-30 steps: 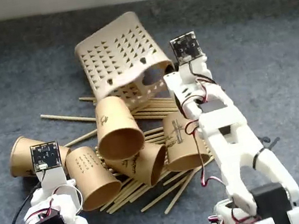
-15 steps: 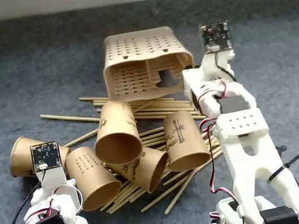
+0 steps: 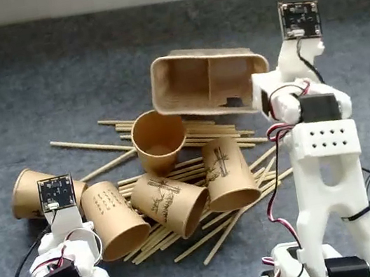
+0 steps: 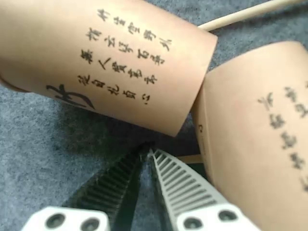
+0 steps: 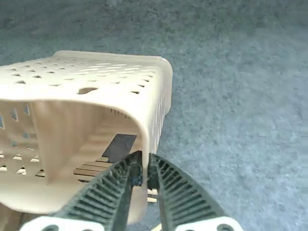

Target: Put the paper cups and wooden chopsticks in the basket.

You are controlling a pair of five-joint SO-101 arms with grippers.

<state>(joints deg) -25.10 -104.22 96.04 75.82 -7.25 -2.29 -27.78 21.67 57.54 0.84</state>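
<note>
Basket righting: right gripper (image 5: 142,166) clamped on the basket (image 5: 96,82) wall.
Hold the pinch firm; set the opening upward, clear of the paper cups (image 3: 159,139) near the gripper.

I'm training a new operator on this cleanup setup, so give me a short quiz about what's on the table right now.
1. True or false: the right hand grips the basket by its wall.
2. How many paper cups are outside the basket?
3. The chopsticks are: A inside the basket; B on the table, some under cups; C standing in a cup.
Key: 1 true; 2 five; 3 B.
</note>
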